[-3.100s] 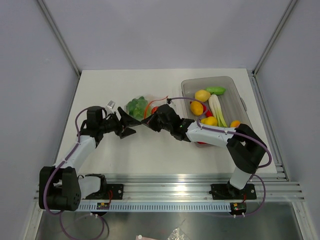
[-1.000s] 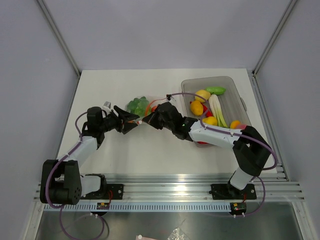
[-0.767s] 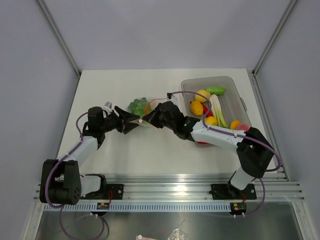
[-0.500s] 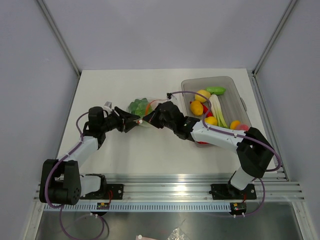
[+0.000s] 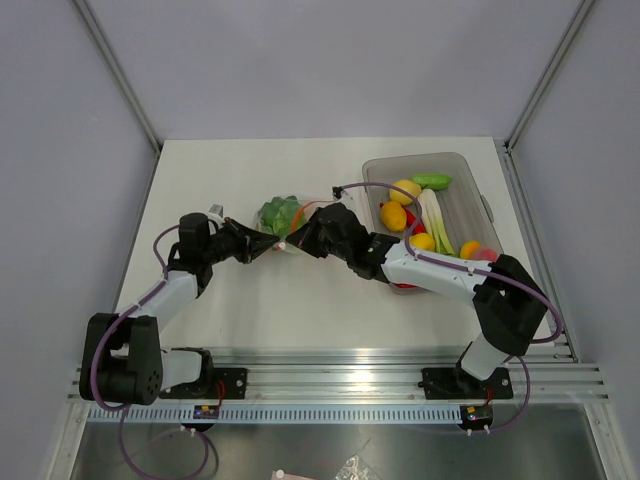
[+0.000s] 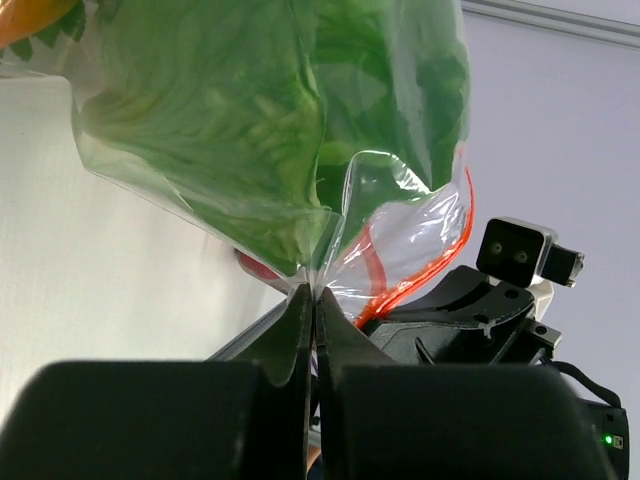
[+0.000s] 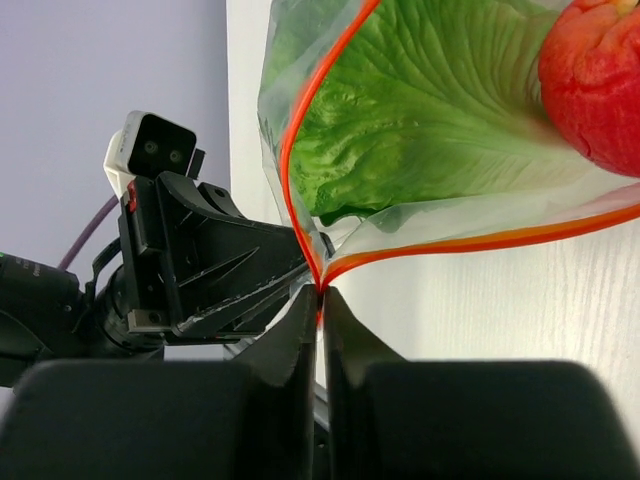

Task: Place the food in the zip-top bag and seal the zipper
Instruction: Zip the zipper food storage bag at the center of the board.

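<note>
Pinched: zip-top bag (image 6: 262, 150) corner in left hand (image 6: 312, 300), zipper (image 7: 291, 150) in right hand (image 7: 320, 296).

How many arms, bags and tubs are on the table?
arms: 2, left and right
bag: 1
tub: 1
Total: 4

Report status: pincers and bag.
Left pincer shut on zip-top bag film. Right pincer shut on zipper end. Zipper unsealed, lettuce inside. Nothing in the way.
</note>
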You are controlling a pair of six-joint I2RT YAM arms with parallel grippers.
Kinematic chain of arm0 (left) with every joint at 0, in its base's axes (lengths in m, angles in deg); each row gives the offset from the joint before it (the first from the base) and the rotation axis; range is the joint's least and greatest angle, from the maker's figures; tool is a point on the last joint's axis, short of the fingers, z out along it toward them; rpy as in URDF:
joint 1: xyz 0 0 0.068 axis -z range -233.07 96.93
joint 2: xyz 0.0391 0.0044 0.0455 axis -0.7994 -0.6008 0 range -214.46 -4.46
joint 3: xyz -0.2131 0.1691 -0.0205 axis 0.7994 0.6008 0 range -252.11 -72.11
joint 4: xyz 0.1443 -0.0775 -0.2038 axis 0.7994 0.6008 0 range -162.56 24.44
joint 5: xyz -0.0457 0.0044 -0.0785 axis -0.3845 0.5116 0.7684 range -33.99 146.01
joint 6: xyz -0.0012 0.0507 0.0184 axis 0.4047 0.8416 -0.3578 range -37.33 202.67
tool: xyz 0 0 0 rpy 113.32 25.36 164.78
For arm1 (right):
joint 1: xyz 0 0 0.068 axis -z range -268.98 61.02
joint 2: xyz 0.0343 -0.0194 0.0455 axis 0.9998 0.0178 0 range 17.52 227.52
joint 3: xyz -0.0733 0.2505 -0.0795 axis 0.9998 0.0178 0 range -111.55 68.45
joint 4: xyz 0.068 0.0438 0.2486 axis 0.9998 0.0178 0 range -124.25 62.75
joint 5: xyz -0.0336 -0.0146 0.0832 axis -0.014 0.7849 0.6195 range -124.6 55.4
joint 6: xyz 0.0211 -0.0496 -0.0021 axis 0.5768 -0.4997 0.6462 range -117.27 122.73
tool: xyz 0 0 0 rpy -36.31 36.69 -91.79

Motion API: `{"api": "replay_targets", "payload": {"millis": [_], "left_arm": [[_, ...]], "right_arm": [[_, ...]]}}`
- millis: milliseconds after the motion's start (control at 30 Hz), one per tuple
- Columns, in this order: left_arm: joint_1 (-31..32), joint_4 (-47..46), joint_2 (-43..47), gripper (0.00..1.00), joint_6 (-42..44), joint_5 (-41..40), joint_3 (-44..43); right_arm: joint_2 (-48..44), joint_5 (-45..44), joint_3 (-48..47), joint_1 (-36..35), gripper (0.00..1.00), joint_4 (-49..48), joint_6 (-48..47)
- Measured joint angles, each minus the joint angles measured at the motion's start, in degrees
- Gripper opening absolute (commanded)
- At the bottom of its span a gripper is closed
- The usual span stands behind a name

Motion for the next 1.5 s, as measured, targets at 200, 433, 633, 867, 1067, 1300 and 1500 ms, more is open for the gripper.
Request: {"api": "replay_targets", "payload": {"millis": [200, 433, 633, 867, 1067, 1300, 1500], "left_arm": [[0.2, 0.3, 0.0, 0.00, 0.2, -1.0, 0.0], [0.8, -1.2, 0.0, 0.00, 0.2, -1.3, 2.0], [1.2, -2.8, -0.2, 0.00, 0.2, -1.3, 2.9], [1.2, -3.2, -0.2, 0.00, 0.2, -1.3, 2.9], [1.2, -3.2, -0.3, 0.00, 0.2, -1.3, 2.9], [1.2, -3.2, -0.3, 0.00, 0.2, -1.3, 2.9], [1.2, -3.2, -0.3, 0.00, 0.2, -1.2, 2.9]], "right_arm": [[-1.3, 0.9, 1.0, 0.0, 0.59, 0.7, 0.2], [-4.3, 4.3, 5.3, 0.0, 0.53, -0.3, 5.4], [-2.2, 8.0, 5.6, 0.0, 0.41, -2.4, 7.1], [2.0, 10.2, 4.0, 0.0, 0.34, -2.8, 7.2], [2.4, 10.4, 3.5, 0.1, 0.36, -2.9, 7.2], [2.5, 10.4, 3.1, 0.1, 0.37, -3.0, 7.2], [2.5, 10.4, 2.7, 0.1, 0.22, -3.4, 6.8]]}}
